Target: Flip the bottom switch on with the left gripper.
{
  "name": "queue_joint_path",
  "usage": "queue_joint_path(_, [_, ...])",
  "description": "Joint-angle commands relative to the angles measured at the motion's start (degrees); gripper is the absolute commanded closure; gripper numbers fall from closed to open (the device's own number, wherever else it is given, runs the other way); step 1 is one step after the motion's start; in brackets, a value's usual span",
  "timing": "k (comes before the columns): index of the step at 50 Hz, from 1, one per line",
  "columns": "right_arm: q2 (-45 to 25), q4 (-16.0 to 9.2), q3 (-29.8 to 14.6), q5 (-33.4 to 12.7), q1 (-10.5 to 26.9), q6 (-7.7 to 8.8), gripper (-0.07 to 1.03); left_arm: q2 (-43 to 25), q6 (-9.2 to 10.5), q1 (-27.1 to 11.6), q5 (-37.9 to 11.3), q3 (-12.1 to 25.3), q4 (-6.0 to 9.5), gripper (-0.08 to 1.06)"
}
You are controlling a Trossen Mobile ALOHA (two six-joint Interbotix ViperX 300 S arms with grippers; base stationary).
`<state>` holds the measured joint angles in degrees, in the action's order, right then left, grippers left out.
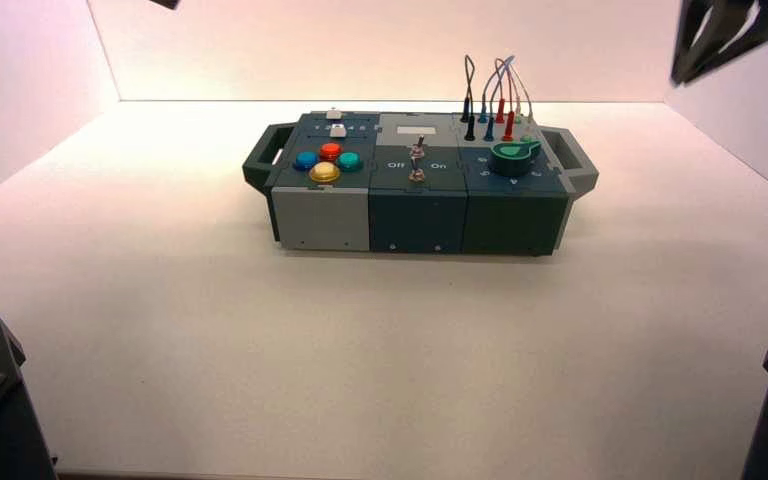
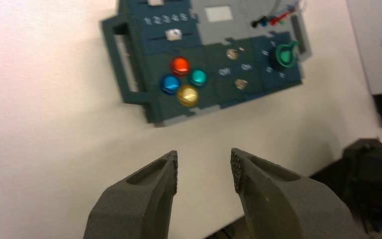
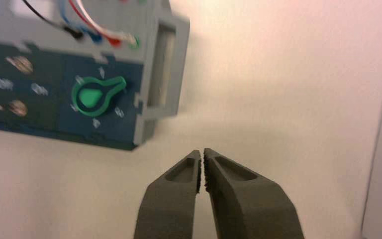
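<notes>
The bottom switch (image 1: 417, 174), a tiny silver metal toggle on a round base, sits on the dark Off/On panel (image 1: 394, 181) midway across the box, just behind its front edge; its matching silver twin toggle (image 1: 417, 149) stands farther back on the same panel; to the switch's left lie four domed buttons, the yellow one (image 1: 324, 173) foremost, and to its right the round green knob (image 1: 513, 158); the black left gripper (image 2: 204, 152), two long tapering fingers spread wide with nothing between them, hangs raised and well apart from the box, only a tip of it showing at the high view's upper left edge; the switch thus lies to that gripper's right and below it, and the labels, Off at left and On at right, suggest the lever's throw runs left to right, a push that would best start from its Off side; the black right gripper (image 3: 202, 152), its fingertips all but together, waits raised at the right, well apart from the box; which gripper is nearer the switch cannot be told.
</notes>
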<state>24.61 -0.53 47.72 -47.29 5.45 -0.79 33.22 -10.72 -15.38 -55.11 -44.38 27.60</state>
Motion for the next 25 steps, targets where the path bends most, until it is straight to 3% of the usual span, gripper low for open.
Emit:
queue_joint_path(1, [-2.46,-0.44,-2.20,0.00,0.00,-0.44,0.57,-1.58,2.99,-3.16,-0.26,2.55,0.00,0.40])
queue_joint_path(6, [-4.57,-1.49,-2.72,0.53,0.00,-0.44,0.39,-4.39,3.69,-5.27,-0.88,3.60,-0.35,0.40])
queue_joint_path(17, [-7.65,-1.85,-5.45,1.76,0.09,-0.44,0.39,-10.99,6.15,-8.09,-0.97,6.50,-3.52,0.40])
queue_joint_path(19, [-8.26,-2.02,-6.15,1.93,0.09,-0.62,0.39,-12.39,6.77,-8.79,-0.88,7.38,-4.75,0.40])
queue_joint_path(25, [-10.90,-2.11,-7.56,2.99,0.09,-1.76,0.39,-15.91,8.26,-10.63,-0.79,9.93,-6.42,0.40])
